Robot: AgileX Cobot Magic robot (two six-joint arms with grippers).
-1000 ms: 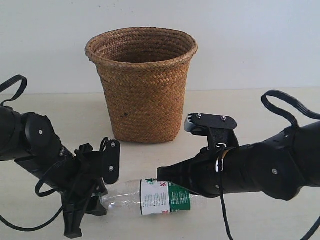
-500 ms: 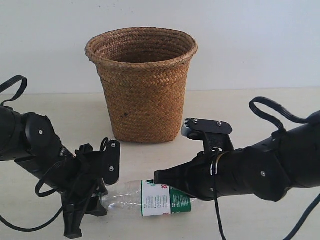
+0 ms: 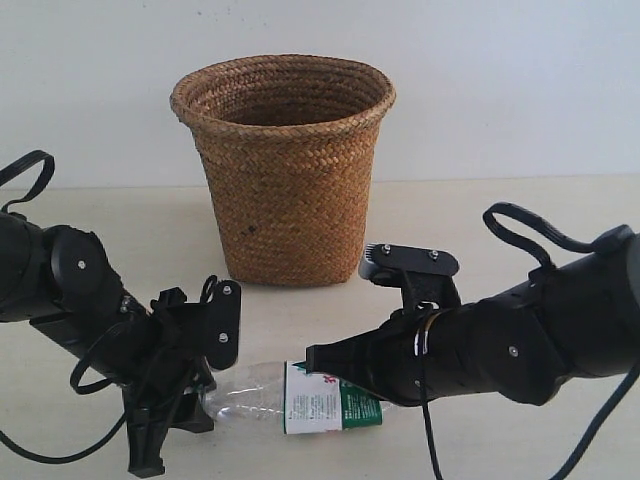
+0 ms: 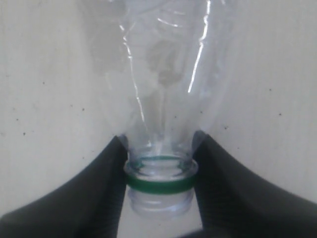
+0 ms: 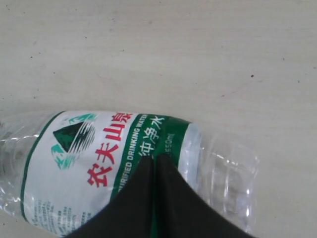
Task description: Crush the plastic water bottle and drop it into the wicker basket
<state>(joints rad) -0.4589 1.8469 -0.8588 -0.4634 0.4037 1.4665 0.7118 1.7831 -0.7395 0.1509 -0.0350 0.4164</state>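
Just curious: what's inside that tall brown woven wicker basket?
Inside the tall brown woven wicker basket, only the far inner wall below the rim shows. Its front wall covers the bottom, so any contents are hidden.

Two matte black arms with rounded shells dotted with small silver screws. Left claw: behind it sits a flat black plate with two screws, and farther back a looped black strap cable. Right claw: tapered wedge fingers; behind them are a flat two-screw bracket and a looping black cable.
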